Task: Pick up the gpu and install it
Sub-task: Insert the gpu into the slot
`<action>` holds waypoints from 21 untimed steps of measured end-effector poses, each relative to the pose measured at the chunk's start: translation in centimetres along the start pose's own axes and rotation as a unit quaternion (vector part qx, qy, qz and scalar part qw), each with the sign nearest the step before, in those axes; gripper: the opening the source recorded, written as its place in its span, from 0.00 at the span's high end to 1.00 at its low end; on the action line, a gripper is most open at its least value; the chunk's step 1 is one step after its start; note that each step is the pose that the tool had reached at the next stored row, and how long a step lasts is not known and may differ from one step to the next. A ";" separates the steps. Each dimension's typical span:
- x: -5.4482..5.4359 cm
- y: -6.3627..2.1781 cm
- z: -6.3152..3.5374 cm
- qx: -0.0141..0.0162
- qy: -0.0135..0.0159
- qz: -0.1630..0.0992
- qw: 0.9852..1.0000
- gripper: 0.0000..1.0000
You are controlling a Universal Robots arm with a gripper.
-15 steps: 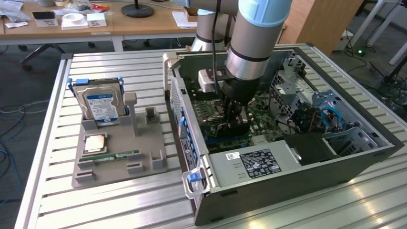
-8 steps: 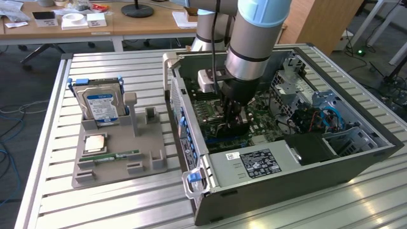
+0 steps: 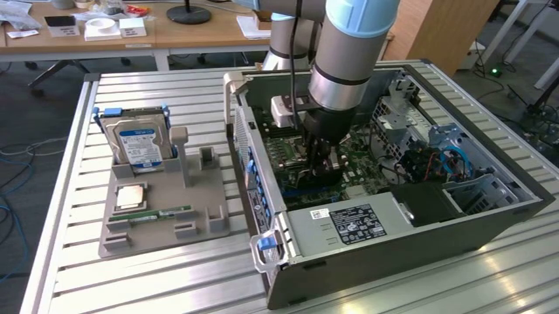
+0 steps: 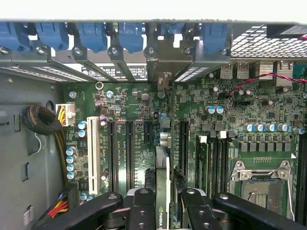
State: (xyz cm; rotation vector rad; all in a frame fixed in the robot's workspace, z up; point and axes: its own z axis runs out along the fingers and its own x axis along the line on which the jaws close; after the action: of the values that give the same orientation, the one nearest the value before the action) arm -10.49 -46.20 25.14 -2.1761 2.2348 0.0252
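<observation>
A: Item: card (image 4: 162, 191). Location?
B: Clamped edge-on in the claw (image 4: 163, 208), upright so its edge meets a slot on the board (image 4: 139, 103) inside the case (image 3: 489, 219).
A: Tray (image 3: 144, 229)?
B: Drive (image 3: 140, 147), still racked.

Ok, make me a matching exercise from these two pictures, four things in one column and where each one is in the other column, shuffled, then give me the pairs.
Things:
1. gpu
2. hard drive
3. memory stick
4. power supply label

Places:
A. standing upright in the grey holder beside the case
B. between the gripper fingers, edge-on above the motherboard slots
C. on the silver box at the near corner of the open case
D. lying flat along the front of the grey holder

Pairs: 1-B, 2-A, 3-D, 4-C
</observation>
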 end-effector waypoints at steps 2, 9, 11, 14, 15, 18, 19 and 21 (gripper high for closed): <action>0.0 0.00 0.00 0.000 0.000 0.000 1.000 0.75; 0.0 0.02 0.06 0.000 0.000 0.000 1.000 0.75; 0.0 0.02 0.12 0.000 0.000 0.000 1.000 0.75; 0.0 0.02 0.11 0.000 0.000 0.000 1.000 0.75; 0.0 0.02 0.12 0.000 0.000 0.000 1.000 0.75; 0.0 0.02 0.11 0.000 0.000 0.000 1.000 0.75; 0.0 0.02 0.11 0.000 0.000 0.000 1.000 0.75; 0.0 0.02 0.12 0.000 0.000 0.000 1.000 0.75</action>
State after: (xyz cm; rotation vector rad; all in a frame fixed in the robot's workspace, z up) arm -10.50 -46.20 25.03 -2.1761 2.2348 0.0252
